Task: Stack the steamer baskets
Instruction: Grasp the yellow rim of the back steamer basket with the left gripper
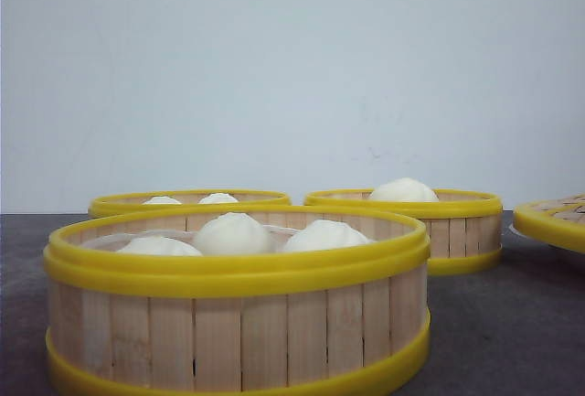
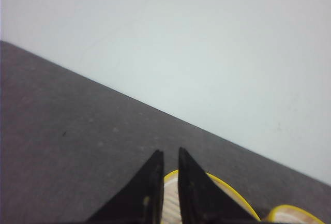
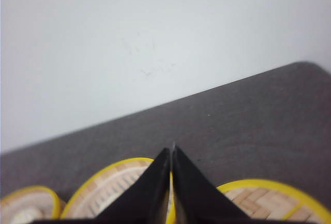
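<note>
Three steamer baskets sat on the dark table (image 1: pixel 512 323). The nearest basket (image 1: pixel 238 323) filled the front view's 6 to 7 o'clock area, holding three white buns (image 1: pixel 233 231). Behind it, toward 10 o'clock, the second basket (image 1: pixel 187 199) was partly hidden; the third basket (image 1: pixel 439 222) stood apart toward 2 o'clock. The woven lid (image 1: pixel 553 218) was cut off by the frame's 3 o'clock edge. Bare tabletop lay between the third basket and the lid. The left gripper (image 2: pixel 170 182) had fingers nearly together with a thin gap, grasping nothing. The right gripper (image 3: pixel 171 177) was clenched tight, above a basket rim.
</note>
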